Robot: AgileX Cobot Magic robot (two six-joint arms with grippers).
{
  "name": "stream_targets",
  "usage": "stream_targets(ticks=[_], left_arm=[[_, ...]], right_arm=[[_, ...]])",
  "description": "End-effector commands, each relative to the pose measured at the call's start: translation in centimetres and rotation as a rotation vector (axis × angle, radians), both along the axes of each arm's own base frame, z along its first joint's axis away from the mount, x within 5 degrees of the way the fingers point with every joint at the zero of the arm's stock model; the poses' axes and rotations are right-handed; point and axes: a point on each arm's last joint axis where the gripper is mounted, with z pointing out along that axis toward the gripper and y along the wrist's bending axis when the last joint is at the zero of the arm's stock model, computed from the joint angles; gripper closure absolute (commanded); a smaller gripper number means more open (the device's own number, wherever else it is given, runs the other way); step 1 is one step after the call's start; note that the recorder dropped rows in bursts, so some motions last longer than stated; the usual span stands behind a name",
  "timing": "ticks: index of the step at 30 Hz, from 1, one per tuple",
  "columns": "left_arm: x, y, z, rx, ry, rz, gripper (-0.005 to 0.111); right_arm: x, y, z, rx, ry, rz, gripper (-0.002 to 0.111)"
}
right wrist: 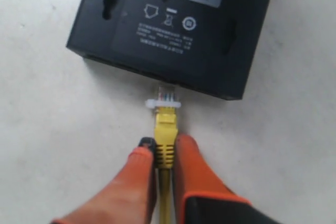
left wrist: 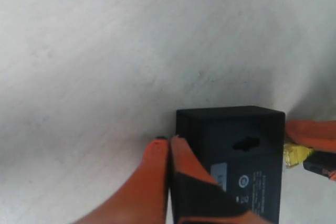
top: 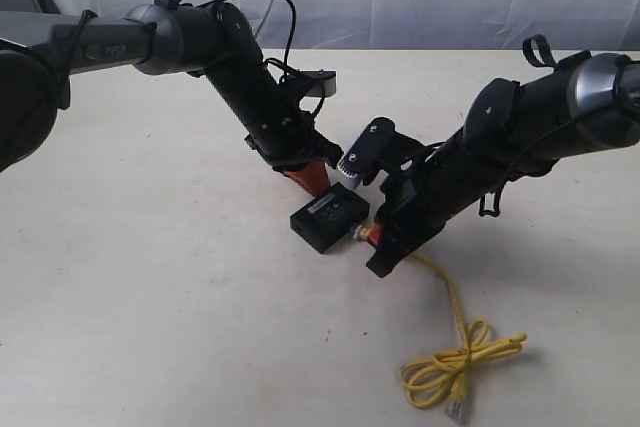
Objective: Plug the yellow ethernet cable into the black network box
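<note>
Jaws on the right, we see, pinch the yellow ethernet cable (right wrist: 166, 145) behind its plug (right wrist: 164, 98), its axis pointing ten o'clock at the black network box (right wrist: 173, 30) on the bench (top: 150, 297); jaws on the left sit closed against it.

Left fingers (left wrist: 155, 182) together, right fingers (right wrist: 199, 174) in a pinch.

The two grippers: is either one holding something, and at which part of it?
The right gripper pinches the yellow ethernet cable just behind its clear plug. The left gripper is shut beside the black network box, holding nothing.
</note>
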Motion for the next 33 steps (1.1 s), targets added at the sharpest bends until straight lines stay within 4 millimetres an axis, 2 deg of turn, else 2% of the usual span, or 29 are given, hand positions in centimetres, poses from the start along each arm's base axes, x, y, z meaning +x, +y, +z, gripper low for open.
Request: stream_targets(ticks=[1,13,19,33], left_arm=[[-0.2,0.0,-0.4,-0.006,0.026,0.004,0.106],[-0.2,0.0,-0.4,-0.005,0.025,0.003,0.106],[-0.2,0.0,-0.5,-0.003,0.026,0.001,0.106],[-0.2,-0.1,-0.4,-0.012,0.027,0.008,0.106]], right_arm=[[0.4,-0.1,0.1,0.011,-0.020,-0.042,0.109],[0.1,-0.2,0.1,0.005,0.006,-0.013,0.109],[0.8,-1.6,0.3,0.010,0.011,-0.057,0.109],[0.5,-0.9,0.4,0.064,0.045,-0.095,0.109]])
